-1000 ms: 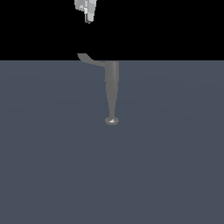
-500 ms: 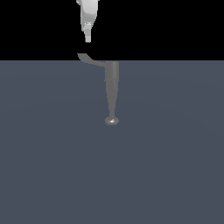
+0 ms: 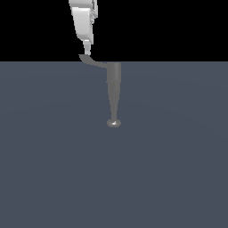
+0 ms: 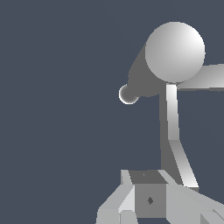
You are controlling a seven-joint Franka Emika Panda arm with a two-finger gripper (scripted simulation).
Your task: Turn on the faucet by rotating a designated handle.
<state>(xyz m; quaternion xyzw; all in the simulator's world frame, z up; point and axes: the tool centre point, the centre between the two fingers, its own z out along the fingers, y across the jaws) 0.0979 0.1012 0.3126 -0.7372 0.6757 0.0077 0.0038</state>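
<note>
Grey metal faucet (image 3: 114, 95) on a dark slate surface (image 3: 53, 169), with my white gripper (image 3: 87, 51) hanging directly over the flared tip of its handle (image 3: 91, 61). Exterior view: the fingertips sit touching or just short of the lever's outer end, which lies straight beneath them; the tapered column and its shiny knob (image 3: 114, 123) stand beside and below the gripper, apart from it. I read the far-out placement as deliberate, since pressing at the tip gives the longest arm for turning the lever about the wide end. Wrist view: the faucet's wide end is seen end-on as a pale sphere with the small knob (image 4: 127, 94) behind; the handle (image 4: 210, 78) runs down toward the gripper. The fingers show only at the bottom edge, so I cannot tell whether the gripper is spread or pressed together. Judged stage: approach finished or nearly so, rotation not yet begun; a slip off the thin tip is the risk
</note>
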